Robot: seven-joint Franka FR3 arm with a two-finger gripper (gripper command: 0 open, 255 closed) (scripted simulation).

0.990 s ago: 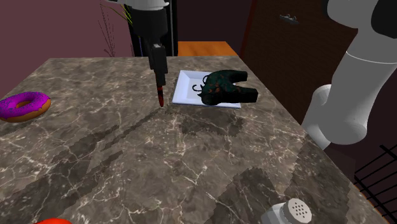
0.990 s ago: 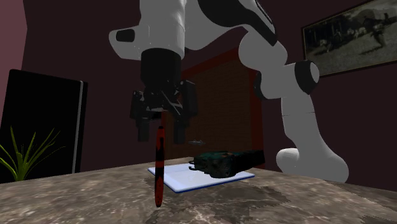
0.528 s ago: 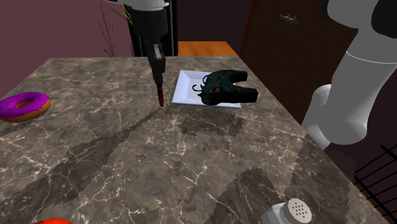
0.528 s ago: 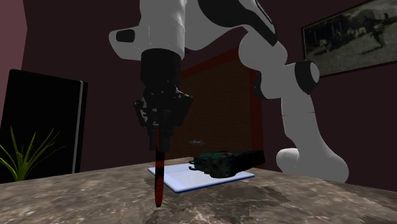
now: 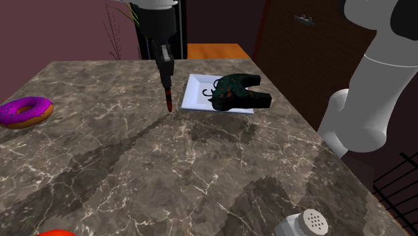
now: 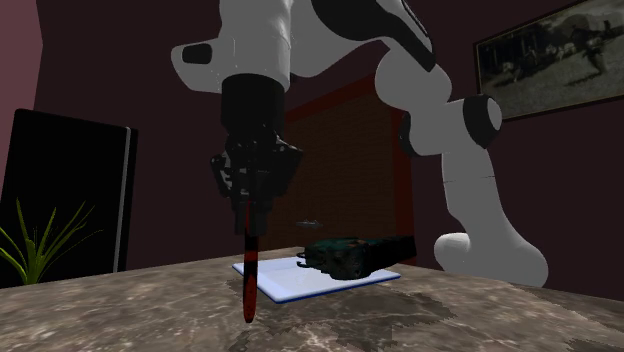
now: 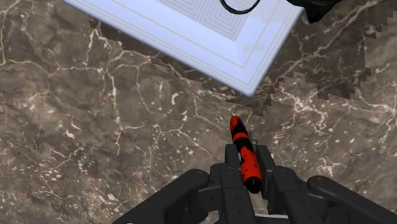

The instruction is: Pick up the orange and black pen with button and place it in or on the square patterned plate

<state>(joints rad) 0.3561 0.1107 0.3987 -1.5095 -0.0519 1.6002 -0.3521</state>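
Claw (image 5: 165, 67) clamped on the pen's (image 5: 169, 97) upper end. Pen hangs upright, tip low over bench (image 5: 201, 167), plate (image 5: 195, 94) at its 3 o'clock in shoulder view. Likely light, stiff, slick; mid-barrel hold steadier.

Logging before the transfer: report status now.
Gripper shut on pen. Pen upright, tip down, beside plate, not yet over it. Dark controller occupies part of plate.

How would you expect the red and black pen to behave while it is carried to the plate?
Probably stiff: the pen hangs straight below the jaws. Being slim and round, it may swing or slip in that end grip. Laid on the shallow plate, it could roll.
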